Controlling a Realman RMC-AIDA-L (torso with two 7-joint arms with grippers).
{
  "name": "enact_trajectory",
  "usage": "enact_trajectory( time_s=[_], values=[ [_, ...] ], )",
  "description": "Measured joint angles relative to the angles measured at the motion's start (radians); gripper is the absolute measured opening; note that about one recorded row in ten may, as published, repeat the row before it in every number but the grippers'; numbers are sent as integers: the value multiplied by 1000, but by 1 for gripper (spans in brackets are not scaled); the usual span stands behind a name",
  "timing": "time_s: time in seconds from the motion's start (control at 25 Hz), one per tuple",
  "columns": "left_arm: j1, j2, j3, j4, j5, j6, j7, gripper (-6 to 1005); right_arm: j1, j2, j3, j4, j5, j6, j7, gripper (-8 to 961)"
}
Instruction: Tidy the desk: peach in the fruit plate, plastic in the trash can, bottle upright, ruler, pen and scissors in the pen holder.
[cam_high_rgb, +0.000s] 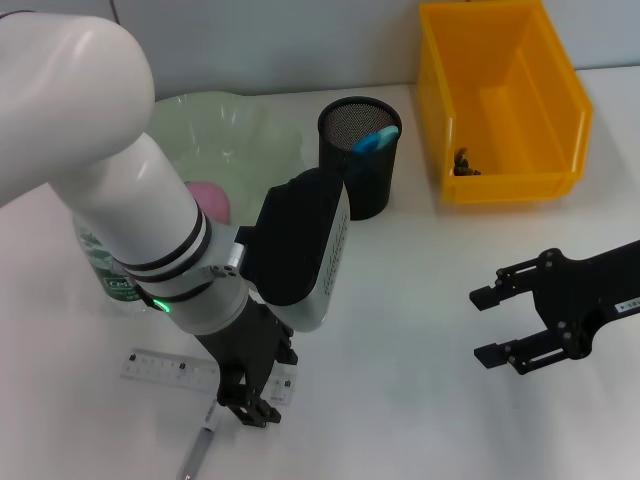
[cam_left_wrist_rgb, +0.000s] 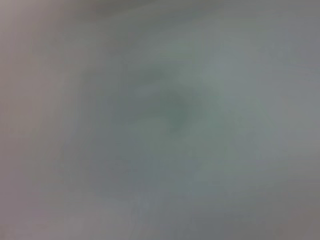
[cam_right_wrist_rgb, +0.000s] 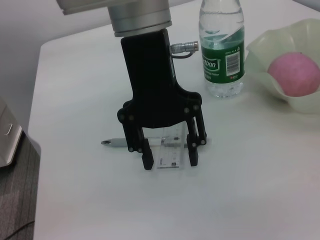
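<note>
Two black angular fingers of left gripper (cam_right_wrist_rgb: 170, 159) straddle flat clear ruler (cam_right_wrist_rgb: 169, 150).

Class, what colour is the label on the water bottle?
Green with white lettering; the bottle's label shows best in the right wrist view.

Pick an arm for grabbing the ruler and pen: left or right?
Left. The left hand is already down over the ruler and pen, fingers open astride them. The right hand hovers open well off to the side, nearer the yellow bin.
</note>
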Motion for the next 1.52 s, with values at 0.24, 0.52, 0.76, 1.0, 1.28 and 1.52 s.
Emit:
enact_trajectory(
  time_s=[0.24, 0.52, 0.76, 1.0, 1.28, 1.52],
  values=[
    [0, 0, 0, 0, 1, 0, -2, 597, 2, 1, -1, 1, -1, -1, 0, 704],
    [-2, 0, 0, 0, 2, 2, -3, 589, 2, 3, -1, 1, -1, 1, 0, 704],
    [-4, 0, 1, -3, 2, -2, -3, 542, 7, 4, -1, 1, -1, 3, 5, 704],
    [-9, 0, 1, -9, 2, -7, -3, 475, 10, 5, -1, 1, -1, 5, 6, 704],
    [-11, 0, -47, 16, -7, 27, -10, 392, 11, 5, 1, 1, -1, 7, 6, 704],
    [-6, 2, -168, 55, -54, 87, -41, 393, 5, 0, 9, 1, -1, 7, 9, 704]
  ],
)
